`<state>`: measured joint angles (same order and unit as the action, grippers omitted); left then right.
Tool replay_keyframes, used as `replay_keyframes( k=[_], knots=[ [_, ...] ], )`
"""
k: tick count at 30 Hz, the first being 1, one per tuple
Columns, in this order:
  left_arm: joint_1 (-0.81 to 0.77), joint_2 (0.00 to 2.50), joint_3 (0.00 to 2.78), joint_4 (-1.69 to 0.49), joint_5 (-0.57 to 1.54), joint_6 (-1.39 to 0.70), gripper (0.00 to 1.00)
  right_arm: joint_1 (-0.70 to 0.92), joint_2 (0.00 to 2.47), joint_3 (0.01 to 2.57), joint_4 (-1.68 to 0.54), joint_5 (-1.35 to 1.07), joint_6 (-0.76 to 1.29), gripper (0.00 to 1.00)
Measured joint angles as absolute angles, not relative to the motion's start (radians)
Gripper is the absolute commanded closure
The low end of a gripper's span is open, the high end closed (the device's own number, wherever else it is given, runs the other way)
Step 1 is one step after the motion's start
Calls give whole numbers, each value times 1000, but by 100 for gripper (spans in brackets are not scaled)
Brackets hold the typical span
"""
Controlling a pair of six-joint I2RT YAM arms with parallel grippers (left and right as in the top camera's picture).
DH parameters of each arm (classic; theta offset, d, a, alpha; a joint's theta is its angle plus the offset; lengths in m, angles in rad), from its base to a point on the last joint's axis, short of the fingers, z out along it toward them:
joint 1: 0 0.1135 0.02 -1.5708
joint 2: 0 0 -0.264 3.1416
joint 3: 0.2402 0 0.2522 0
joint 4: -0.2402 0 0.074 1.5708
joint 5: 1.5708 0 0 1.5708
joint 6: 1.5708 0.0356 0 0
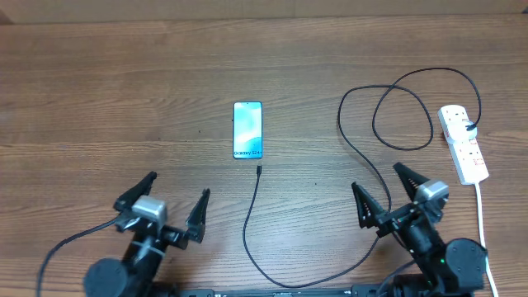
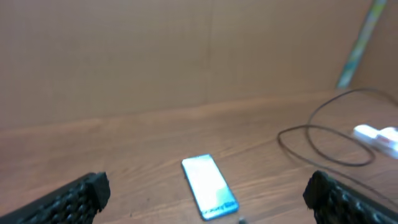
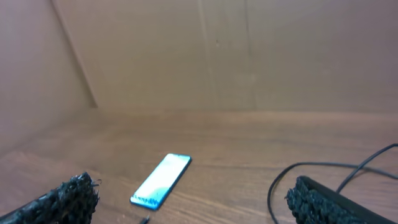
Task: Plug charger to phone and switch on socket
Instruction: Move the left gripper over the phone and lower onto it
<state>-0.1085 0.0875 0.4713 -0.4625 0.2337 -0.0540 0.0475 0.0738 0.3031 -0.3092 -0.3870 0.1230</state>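
Observation:
The phone [image 1: 247, 129] lies flat mid-table, screen lit light blue, text edge toward me; it also shows in the left wrist view [image 2: 209, 186] and the right wrist view [image 3: 161, 181]. The charger cable [image 1: 247, 231] runs from a small connector tip [image 1: 259, 171] just below the phone, loops along the front edge and up to a black plug [image 1: 470, 126] in the white socket strip [image 1: 462, 143] at the right. My left gripper [image 1: 171, 201] is open and empty, front left. My right gripper [image 1: 389, 187] is open and empty, front right, over the cable.
The strip's thick white cord [image 1: 483, 231] runs down the right edge past my right arm. Cable loops [image 1: 402, 115] lie left of the strip; they also show in the left wrist view [image 2: 323, 140]. A brown wall stands behind the table.

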Motion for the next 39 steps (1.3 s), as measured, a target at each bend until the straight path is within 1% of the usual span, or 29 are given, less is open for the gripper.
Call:
replay_keyframes(
  k=[6, 11, 12, 18, 20, 22, 23, 24, 26, 27, 33, 39],
  knots=[
    [-109, 349, 830, -730, 270, -55, 0, 47, 272, 524, -426, -358, 124, 0],
    [-109, 664, 1164, -973, 313, -51, 0, 47, 498, 772, -620, -351, 125, 0],
    [-109, 757, 1261, -1051, 326, -52, 0, 47, 561, 835, -669, -351, 125, 0],
    [-109, 1144, 1639, -1367, 365, -52, 1, 47, 848, 1069, -855, -351, 127, 0],
    [-109, 1265, 1731, -1419, 386, -54, 0, 47, 947, 1110, -883, -355, 127, 0],
    [-109, 1361, 1773, -1427, 420, -65, 0, 47, 1021, 1119, -890, -366, 127, 0],
    [-109, 1402, 1780, -1429, 440, -70, 2, 47, 1072, 1119, -899, -378, 127, 0],
    [-109, 1438, 1782, -1431, 459, -76, 23, 47, 1105, 1119, -906, -387, 127, 0],
    [-109, 1513, 1783, -1438, 490, -84, 83, 47, 1192, 1119, -909, -413, 129, 0],
    [-109, 1545, 1784, -1438, 500, -86, 96, 47, 1228, 1119, -909, -428, 132, 0],
    [-109, 1732, 1785, -1443, 539, -139, 96, 47, 1436, 1119, -909, -521, 167, 0],
    [-131, 1870, 1786, -1440, 513, -205, 96, 47, 1586, 1119, -899, -548, 182, 0]
  ],
)
